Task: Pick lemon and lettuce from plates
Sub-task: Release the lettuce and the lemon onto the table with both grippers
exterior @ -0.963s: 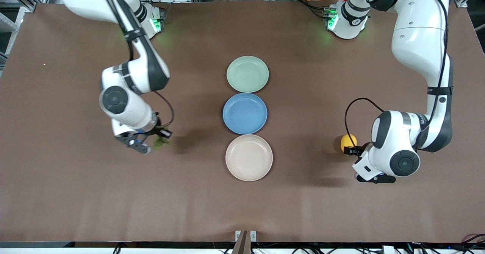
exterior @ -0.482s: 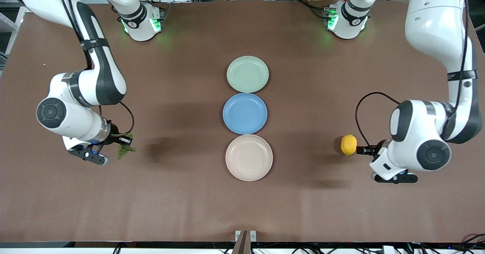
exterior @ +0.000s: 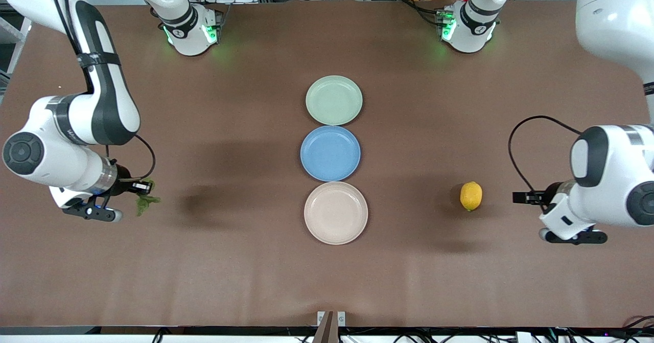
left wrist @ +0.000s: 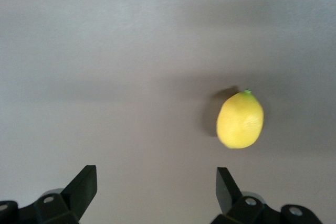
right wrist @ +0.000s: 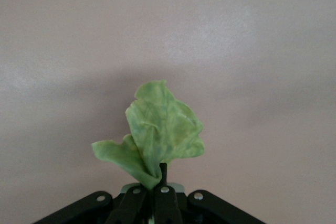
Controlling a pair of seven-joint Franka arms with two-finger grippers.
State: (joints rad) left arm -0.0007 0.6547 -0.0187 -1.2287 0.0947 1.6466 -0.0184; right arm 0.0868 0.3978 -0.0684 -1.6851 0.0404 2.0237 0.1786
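Note:
The yellow lemon (exterior: 470, 196) lies on the brown table toward the left arm's end, off the plates; it also shows in the left wrist view (left wrist: 240, 120). My left gripper (exterior: 522, 197) is open and empty beside it, apart from it, with the fingers wide in its wrist view (left wrist: 156, 174). My right gripper (exterior: 134, 192) is shut on the green lettuce (exterior: 145, 202) over the table toward the right arm's end. The wrist view shows the leaf (right wrist: 157, 129) pinched at its base by the gripper (right wrist: 157, 184). The mint green plate (exterior: 334, 100) and the beige plate (exterior: 335, 212) are empty.
An empty blue plate (exterior: 330, 153) sits between the two plates in a row at the table's middle. The arm bases (exterior: 186, 31) (exterior: 467, 26) stand along the table edge farthest from the front camera.
Both arms have swung away from the plates toward their own table ends. The right gripper carried the lettuce along. The left gripper drew back from the lemon, which stays on the table.

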